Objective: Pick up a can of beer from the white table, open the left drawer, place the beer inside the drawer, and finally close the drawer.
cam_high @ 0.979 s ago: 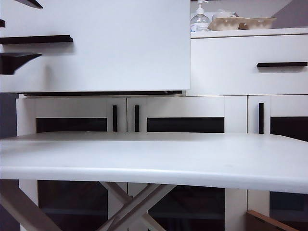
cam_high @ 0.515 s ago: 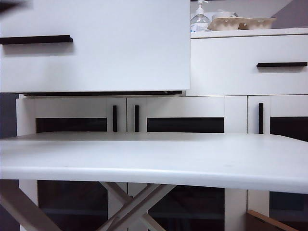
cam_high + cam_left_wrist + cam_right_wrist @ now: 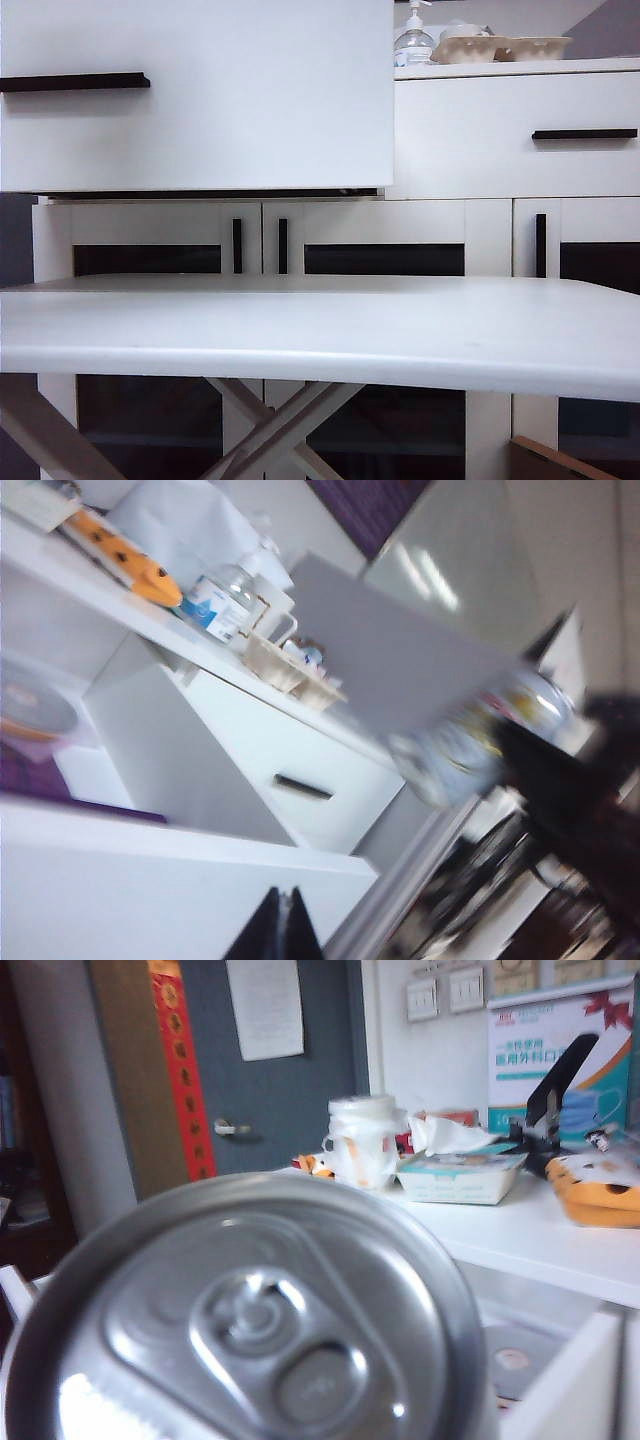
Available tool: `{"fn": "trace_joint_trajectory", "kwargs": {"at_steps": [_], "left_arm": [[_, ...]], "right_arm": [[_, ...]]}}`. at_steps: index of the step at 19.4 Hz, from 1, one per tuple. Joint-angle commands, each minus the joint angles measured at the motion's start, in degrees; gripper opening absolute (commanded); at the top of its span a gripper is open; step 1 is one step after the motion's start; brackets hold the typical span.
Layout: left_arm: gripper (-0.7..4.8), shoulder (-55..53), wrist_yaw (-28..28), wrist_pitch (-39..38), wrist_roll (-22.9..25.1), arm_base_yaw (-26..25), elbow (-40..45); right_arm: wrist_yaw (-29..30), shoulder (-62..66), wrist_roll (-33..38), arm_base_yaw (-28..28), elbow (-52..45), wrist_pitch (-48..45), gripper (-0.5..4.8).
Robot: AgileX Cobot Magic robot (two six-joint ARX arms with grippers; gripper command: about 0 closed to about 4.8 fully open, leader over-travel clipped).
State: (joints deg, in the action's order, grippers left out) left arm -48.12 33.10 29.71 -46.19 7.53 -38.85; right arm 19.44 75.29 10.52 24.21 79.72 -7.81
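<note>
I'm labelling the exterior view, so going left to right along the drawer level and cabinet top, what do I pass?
Left drawer's black handle → left drawer front, pulled out → pump bottle on the cabinet top → egg cartons → narrower drawer's black handle. Neither pincer shows here.

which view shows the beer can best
The right wrist view: the can fills it, lid and pull tab sharp, over the open drawer. The left wrist view shows it blurred; the exterior view shows none.

The left drawer is plain white with a thin black bar handle. The can of beer shows a dull silver top close before the right gripper's camera. The white table is unpatterned.
</note>
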Motion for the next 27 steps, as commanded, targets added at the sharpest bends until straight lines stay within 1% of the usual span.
{"fn": "trace_joint_trajectory", "kwargs": {"at_steps": [1,3,6,9,11,12,13,14,16,18,20,25,26,27], "left_arm": [[-0.07,0.11,0.63,-9.11,7.19,-0.02,-4.85],[-0.07,0.20,0.81,-9.09,7.17,-0.02,-5.07],[-0.07,0.17,2.60,-9.14,7.17,-0.02,-5.09],[-0.07,0.20,2.73,-9.11,7.19,-0.02,-5.07],[-0.07,0.20,2.78,-9.09,7.17,-0.02,-5.07],[-0.07,0.20,2.73,-9.09,7.19,-0.02,-5.09],[-0.07,0.20,2.73,-9.11,7.19,-0.02,-5.07],[-0.07,0.20,2.73,-9.11,7.19,-0.02,-5.09],[-0.07,0.17,2.71,-9.11,7.19,-0.02,-5.07],[-0.07,0.20,2.71,-9.11,7.17,-0.02,-5.07],[-0.07,0.20,2.73,-9.11,7.08,-0.02,-5.09],[-0.07,0.20,2.75,-9.11,6.75,-0.02,-5.09],[-0.07,0.20,2.73,-9.11,6.80,-0.02,-5.09],[-0.07,0.20,2.51,-9.16,6.95,-0.02,-5.09]], "right_arm": [[1.64,6.91,0.00,0.81,7.23,-2.69,1.44],[1.18,12.76,0.02,2.40,12.28,-2.73,1.45],[1.09,19.71,-0.04,4.20,17.70,-2.64,1.48],[1.01,24.15,-0.07,5.14,19.93,-2.25,1.49],[-0.26,26.40,-0.52,5.40,19.96,-0.96,1.54],[-0.26,27.32,-0.50,5.40,19.96,-0.20,1.91],[-0.46,27.74,-0.50,5.38,19.96,0.76,2.62],[-0.44,28.06,-0.50,5.35,19.96,1.77,3.19],[-0.46,28.17,-1.88,5.33,19.96,4.48,3.71],[-0.44,28.15,-2.03,5.33,19.98,4.98,4.38],[-0.39,28.15,-2.01,5.33,20.15,5.03,4.79],[-0.42,27.10,-1.97,5.35,20.28,4.98,4.79],[-0.44,26.40,-1.99,5.35,20.28,5.09,3.91],[-0.44,25.35,-2.03,5.35,20.28,5.77,1.96]]}}
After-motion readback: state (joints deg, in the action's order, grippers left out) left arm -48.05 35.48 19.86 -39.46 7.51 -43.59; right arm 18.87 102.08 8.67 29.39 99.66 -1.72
